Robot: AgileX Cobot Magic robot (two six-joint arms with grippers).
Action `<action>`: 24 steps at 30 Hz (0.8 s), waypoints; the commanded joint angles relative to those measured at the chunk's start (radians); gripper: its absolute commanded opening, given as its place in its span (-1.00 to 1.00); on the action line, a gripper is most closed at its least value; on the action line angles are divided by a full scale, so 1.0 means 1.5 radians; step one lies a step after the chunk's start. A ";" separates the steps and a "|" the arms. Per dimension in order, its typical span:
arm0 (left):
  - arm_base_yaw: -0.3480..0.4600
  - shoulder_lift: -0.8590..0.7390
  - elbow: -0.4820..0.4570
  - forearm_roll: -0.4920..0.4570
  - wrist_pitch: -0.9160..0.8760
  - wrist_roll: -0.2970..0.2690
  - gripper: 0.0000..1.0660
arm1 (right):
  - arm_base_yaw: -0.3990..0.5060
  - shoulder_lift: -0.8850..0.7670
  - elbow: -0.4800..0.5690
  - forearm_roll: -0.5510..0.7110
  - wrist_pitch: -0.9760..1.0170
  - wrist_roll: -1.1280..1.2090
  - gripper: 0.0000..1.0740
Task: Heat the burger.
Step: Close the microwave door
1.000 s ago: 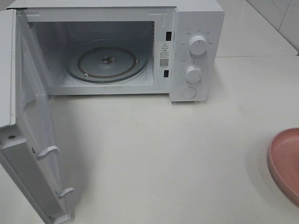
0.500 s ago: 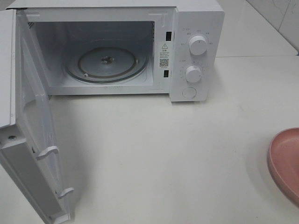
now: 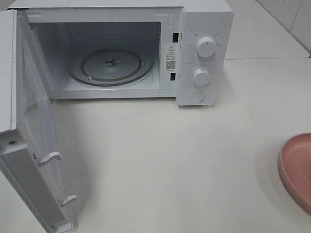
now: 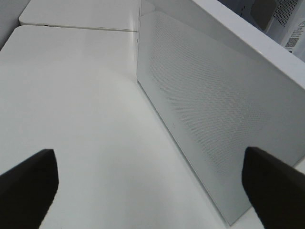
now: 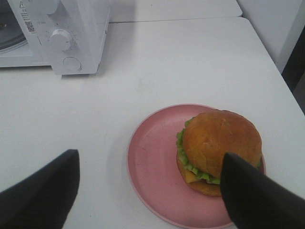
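The white microwave [image 3: 126,48] sits at the back of the white table [image 3: 170,165] with its door [image 3: 34,145] swung wide open toward the front left; inside, the glass turntable [image 3: 111,65] lies bare, and two round knobs [image 3: 206,47] stack on the control panel above a round button [image 3: 197,96]; over on the right edge of the high view only a slice of the pink plate [image 3: 297,167] peeks in; the right wrist camera gives the full story: the burger [image 5: 220,149] sits on that pink plate [image 5: 152,167], set toward one side of it rather than the centre, golden bun on top, lettuce and cheese poking out beneath; the right gripper [image 5: 152,191] hangs over the plate with its dark fingers spread wide, one finger overlapping the burger's edge in the picture, and whether it touches is not clear; nothing is clamped; the left gripper [image 4: 152,181] is spread fully apart too, holding nothing, poised above the table just beside the outer face of the open door [image 4: 214,105], with its perforated mesh pattern plain to see
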 commanded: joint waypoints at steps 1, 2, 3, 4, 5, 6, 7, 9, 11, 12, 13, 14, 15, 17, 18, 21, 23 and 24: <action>0.001 -0.015 0.003 -0.003 -0.007 -0.001 0.87 | -0.006 -0.017 0.003 -0.001 -0.009 -0.012 0.42; 0.001 -0.015 0.003 -0.003 -0.007 -0.001 0.87 | -0.006 -0.017 0.003 -0.001 -0.009 -0.012 0.42; 0.001 -0.015 0.003 -0.003 -0.007 -0.001 0.87 | -0.006 -0.017 0.003 -0.001 -0.009 -0.012 0.42; 0.001 -0.015 0.003 -0.003 -0.007 -0.001 0.87 | -0.006 -0.017 0.003 -0.001 -0.009 -0.012 0.42; 0.001 -0.015 0.003 -0.003 -0.007 -0.001 0.87 | -0.006 -0.017 0.003 -0.001 -0.009 -0.012 0.42; 0.001 -0.015 0.003 -0.003 -0.007 -0.001 0.87 | -0.006 -0.017 0.003 -0.001 -0.009 -0.012 0.42; 0.001 -0.015 0.003 -0.003 -0.007 -0.001 0.87 | -0.006 -0.017 0.003 -0.001 -0.009 -0.012 0.42; 0.001 -0.015 0.003 -0.003 -0.007 -0.001 0.87 | -0.006 -0.017 0.003 -0.001 -0.009 -0.012 0.42; 0.001 -0.015 0.003 -0.003 -0.007 -0.001 0.87 | -0.006 -0.017 0.003 -0.001 -0.009 -0.011 0.42; 0.001 -0.015 0.003 -0.003 -0.007 -0.001 0.87 | -0.006 -0.017 0.003 -0.001 -0.009 -0.011 0.42; 0.001 -0.015 0.003 -0.003 -0.007 -0.001 0.87 | -0.006 -0.017 0.003 -0.001 -0.009 -0.011 0.42; 0.001 -0.015 0.003 -0.003 -0.007 -0.001 0.87 | -0.006 -0.017 0.003 -0.001 -0.009 -0.011 0.42; 0.001 -0.015 0.003 -0.003 -0.007 -0.001 0.87 | -0.006 -0.017 0.003 -0.001 -0.009 -0.011 0.42; 0.001 -0.015 0.003 -0.003 -0.007 -0.001 0.87 | -0.006 -0.017 0.003 -0.001 -0.009 -0.011 0.42; 0.001 -0.015 0.003 -0.003 -0.007 -0.001 0.87 | -0.006 -0.017 0.003 -0.001 -0.009 -0.011 0.42; 0.001 -0.015 0.003 -0.003 -0.007 -0.001 0.87 | -0.006 -0.017 0.003 -0.001 -0.009 -0.011 0.42; 0.001 -0.015 0.003 -0.003 -0.007 -0.001 0.87 | -0.006 -0.017 0.003 -0.001 -0.009 -0.011 0.42; 0.001 -0.015 0.003 -0.003 -0.007 -0.001 0.87 | -0.006 -0.017 0.003 -0.001 -0.009 -0.011 0.42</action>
